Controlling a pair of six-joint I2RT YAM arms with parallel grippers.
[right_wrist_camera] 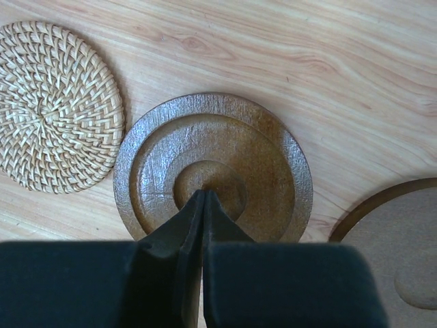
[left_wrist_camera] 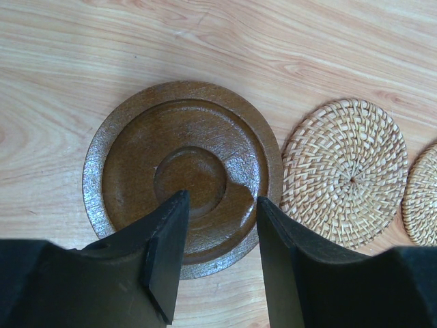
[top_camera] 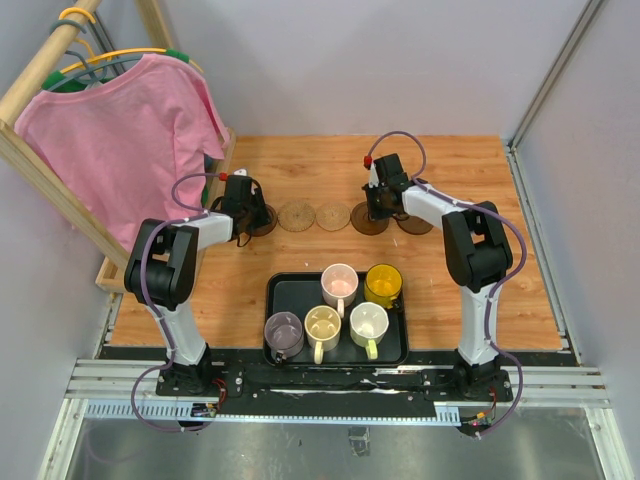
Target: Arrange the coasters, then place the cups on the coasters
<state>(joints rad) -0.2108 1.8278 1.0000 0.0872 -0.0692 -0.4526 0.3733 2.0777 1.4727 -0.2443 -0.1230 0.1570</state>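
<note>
Five coasters lie in a row across the table: a dark brown one point(top_camera: 262, 226), two tan woven ones point(top_camera: 296, 216) point(top_camera: 333, 216), and two more dark brown point(top_camera: 368, 224) point(top_camera: 415, 223). My left gripper point(top_camera: 243, 208) hovers open over the leftmost dark coaster point(left_wrist_camera: 136, 157), nothing between its fingers point(left_wrist_camera: 171, 239). My right gripper point(top_camera: 378, 205) is shut, its tips point(right_wrist_camera: 205, 194) pressed together over the centre of a dark coaster point(right_wrist_camera: 273, 164). All the cups stand in the black tray point(top_camera: 290, 296): pink point(top_camera: 339, 283), amber point(top_camera: 383, 284), purple point(top_camera: 283, 332), cream-yellow point(top_camera: 324, 325), pale green point(top_camera: 368, 322).
A pink shirt point(top_camera: 130, 130) hangs on a wooden rack at the table's left edge, close behind my left arm. Grey walls and a metal frame bound the back and right sides. In the right wrist view a woven coaster point(right_wrist_camera: 54, 106) lies left and another dark coaster point(right_wrist_camera: 403, 253) right.
</note>
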